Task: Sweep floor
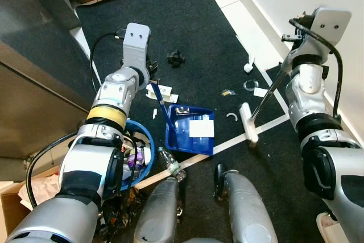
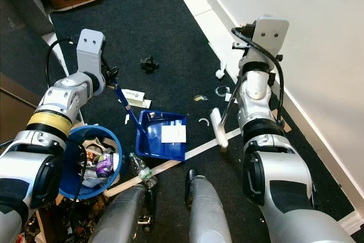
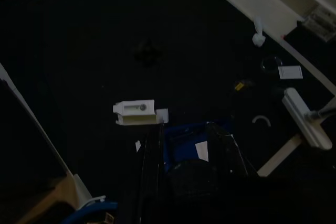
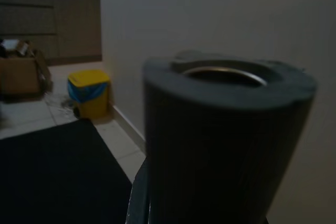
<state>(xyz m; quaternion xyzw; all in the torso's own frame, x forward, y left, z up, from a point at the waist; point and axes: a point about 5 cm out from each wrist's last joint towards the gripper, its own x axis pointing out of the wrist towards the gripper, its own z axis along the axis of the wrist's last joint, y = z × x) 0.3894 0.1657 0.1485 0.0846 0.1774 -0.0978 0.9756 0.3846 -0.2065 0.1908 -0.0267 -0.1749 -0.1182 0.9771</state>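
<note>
On the black carpet before the robot's legs lies a blue dustpan (image 1: 190, 129), its long handle held up by the left gripper (image 1: 152, 79), fingers closed around it. The right gripper (image 1: 291, 61) clamps a thin metal broom (image 1: 248, 122) high on the shaft. Both look light and rigid. Scraps of litter (image 1: 232, 116) lie between them.
</note>
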